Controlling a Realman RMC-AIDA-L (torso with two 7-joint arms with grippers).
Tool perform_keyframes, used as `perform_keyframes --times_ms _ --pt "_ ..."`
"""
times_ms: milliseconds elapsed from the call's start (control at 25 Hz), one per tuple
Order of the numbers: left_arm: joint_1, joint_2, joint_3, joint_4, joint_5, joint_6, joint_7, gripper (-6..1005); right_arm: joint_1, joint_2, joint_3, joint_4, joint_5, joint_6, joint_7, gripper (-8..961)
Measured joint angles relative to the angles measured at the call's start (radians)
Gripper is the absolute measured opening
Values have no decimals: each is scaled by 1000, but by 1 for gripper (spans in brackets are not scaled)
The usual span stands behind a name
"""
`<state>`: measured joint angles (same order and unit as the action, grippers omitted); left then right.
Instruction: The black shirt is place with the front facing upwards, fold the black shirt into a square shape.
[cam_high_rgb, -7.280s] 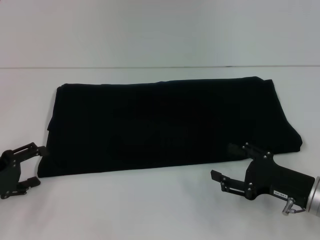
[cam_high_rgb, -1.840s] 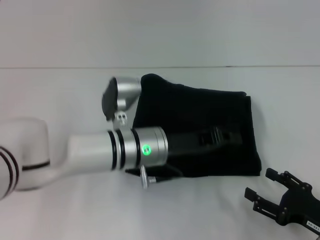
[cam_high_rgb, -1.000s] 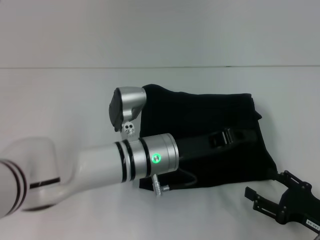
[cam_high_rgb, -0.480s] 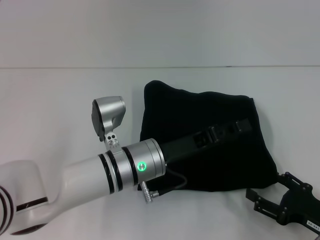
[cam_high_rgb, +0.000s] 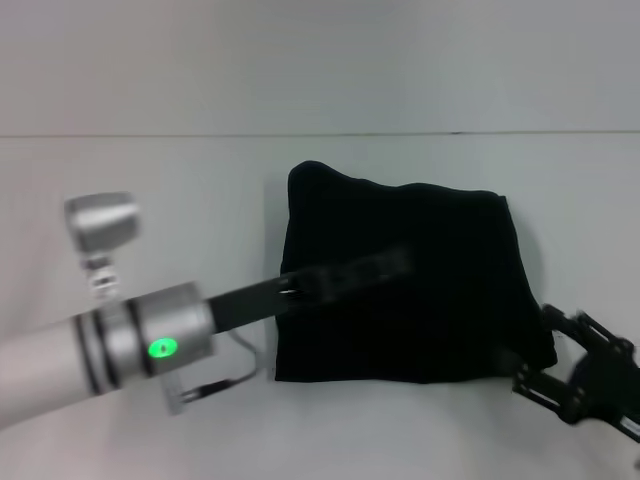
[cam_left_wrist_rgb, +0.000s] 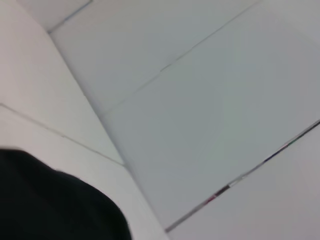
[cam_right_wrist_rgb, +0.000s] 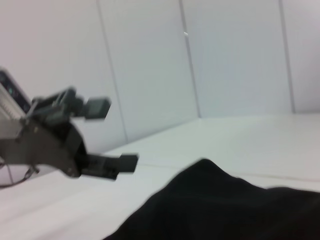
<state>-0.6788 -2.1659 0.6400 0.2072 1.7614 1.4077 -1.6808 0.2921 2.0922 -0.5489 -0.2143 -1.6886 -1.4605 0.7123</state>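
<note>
The black shirt (cam_high_rgb: 410, 300) lies folded into a rough square on the white table, right of centre, with only plain black cloth showing. My left arm reaches in from the left, and its gripper (cam_high_rgb: 398, 262) hovers over the shirt's middle. The right wrist view shows that left gripper (cam_right_wrist_rgb: 112, 135) open and empty above the black shirt (cam_right_wrist_rgb: 225, 210). A corner of the shirt (cam_left_wrist_rgb: 50, 205) shows at the bottom left of the left wrist view. My right gripper (cam_high_rgb: 537, 352) is open beside the shirt's near right corner.
The white table (cam_high_rgb: 150, 180) runs back to a pale wall (cam_high_rgb: 320, 60) behind the shirt. Bare tabletop lies left of the shirt under my left arm and along the front edge.
My left arm has pulled back to the left, so its wrist is now off the shirt. The shirt stays folded in place. The right gripper has edged up toward the shirt's corner.
</note>
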Motion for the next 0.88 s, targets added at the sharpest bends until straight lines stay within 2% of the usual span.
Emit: perform_keyframes --times_ms 40,120,240,360,600,880 --pt "73 0 10 94 0 34 -6 740 21 1 -2 2 -3 10 0 883" --pt "108 1 6 129 0 44 -9 940 62 3 -9 15 -10 48 0 882" --pt "154 2 3 172 0 52 -15 940 112 3 -31 33 -13 114 1 882" --pt "179 2 0 189 0 62 -16 939 131 3 -64 39 -13 180 8 882" --pt "192 6 -7 203 0 73 -16 939 111 3 -66 49 -12 274 9 883" --pt "179 13 -7 212 23 70 -17 938 101 0 -56 47 -5 274 10 883"
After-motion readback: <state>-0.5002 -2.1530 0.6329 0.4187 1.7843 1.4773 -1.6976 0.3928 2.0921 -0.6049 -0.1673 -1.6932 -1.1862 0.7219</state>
